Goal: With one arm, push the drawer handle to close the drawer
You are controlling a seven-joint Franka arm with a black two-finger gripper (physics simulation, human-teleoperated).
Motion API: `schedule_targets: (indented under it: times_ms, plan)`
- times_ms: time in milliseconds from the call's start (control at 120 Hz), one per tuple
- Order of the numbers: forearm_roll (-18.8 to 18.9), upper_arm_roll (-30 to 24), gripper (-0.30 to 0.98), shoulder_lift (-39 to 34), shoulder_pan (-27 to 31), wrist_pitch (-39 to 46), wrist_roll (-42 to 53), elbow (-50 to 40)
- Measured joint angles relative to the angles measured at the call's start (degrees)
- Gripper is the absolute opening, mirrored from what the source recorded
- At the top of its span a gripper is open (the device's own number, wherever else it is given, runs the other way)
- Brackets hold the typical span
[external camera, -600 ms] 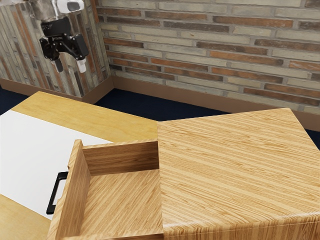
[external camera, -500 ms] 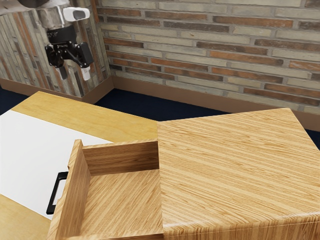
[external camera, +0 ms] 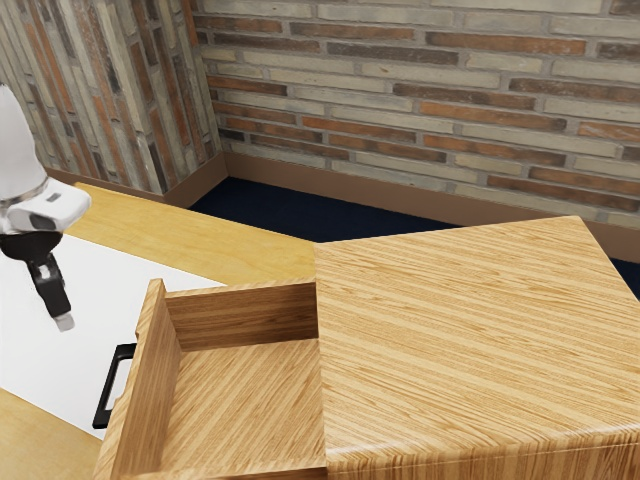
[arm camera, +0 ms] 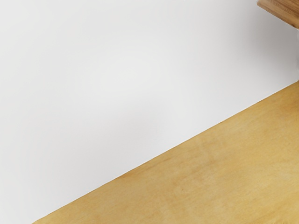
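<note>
The black drawer handle sits on the front of the open wooden drawer, near the gripper, whose spread I can't tell. The handle looks rigid, the drawer likely light-sliding; no grasp needed, just a steady push at mid-handle toward the cabinet.

The white arm points its black pincer downward, slightly tilted.

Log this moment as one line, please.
drawer: open; handle: untouched; pincer: above white surface, apart from handle; next: likely push on handle
</note>
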Motion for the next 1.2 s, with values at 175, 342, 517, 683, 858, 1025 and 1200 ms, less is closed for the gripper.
schedule_targets:
  times_ms: [175,342,517,683,858,1025,1200]
  plan:
    - [2.3,0.7,0.55,-8.1,-6.9,-1.7,1.5,-3.4]
    - [2.8,0.7,0.50,-14.3,-12.9,-3.7,1.7,-6.7]
    - [1.9,0.5,0.47,-16.4,-18.9,-5.6,-1.4,-8.0]
    - [0.9,-1.4,0.46,-19.2,-21.5,-6.0,-5.4,-10.3]
    - [1.2,-1.0,0.46,-17.8,-25.2,-3.1,-8.5,-9.8]
    - [1.3,-0.4,0.45,-15.8,-26.8,-0.9,-10.8,-9.2]
    - [1.2,-0.9,0.45,-15.6,-31.1,0.7,-13.6,-9.1]
